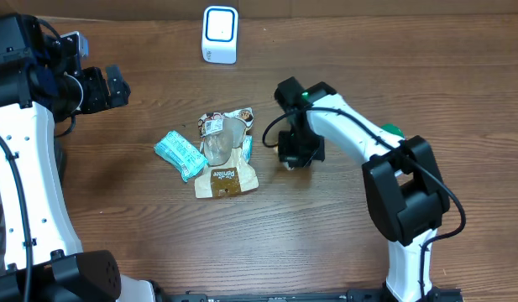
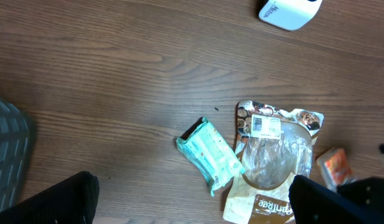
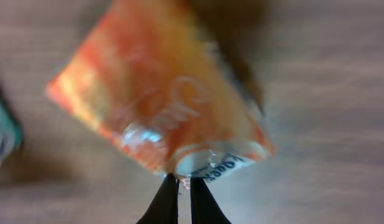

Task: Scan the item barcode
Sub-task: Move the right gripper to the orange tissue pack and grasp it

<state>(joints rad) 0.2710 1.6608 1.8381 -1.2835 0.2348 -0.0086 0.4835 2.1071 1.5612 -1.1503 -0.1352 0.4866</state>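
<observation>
A robot lab bench set up like a shop checkout: white scanner [image 1: 220,33], snack packets [image 1: 226,155], wood-grain table [image 1: 368,67].

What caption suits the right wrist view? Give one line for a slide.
Right gripper pinches the edge of a blurred orange packet, wooden table behind.

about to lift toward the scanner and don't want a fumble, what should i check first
1. Right tool shut on the orange packet: ok, it pinches the near edge.
2. Grip depth: not ok, only the thin edge looks caught, so it may slip.
3. Barcode facing outward: cannot tell, the right wrist view is blurred.
4. Way to the scanner: ok, nothing lies between in the overhead view.
5. Left tool out of the way: ok, open and far to the side.
</observation>
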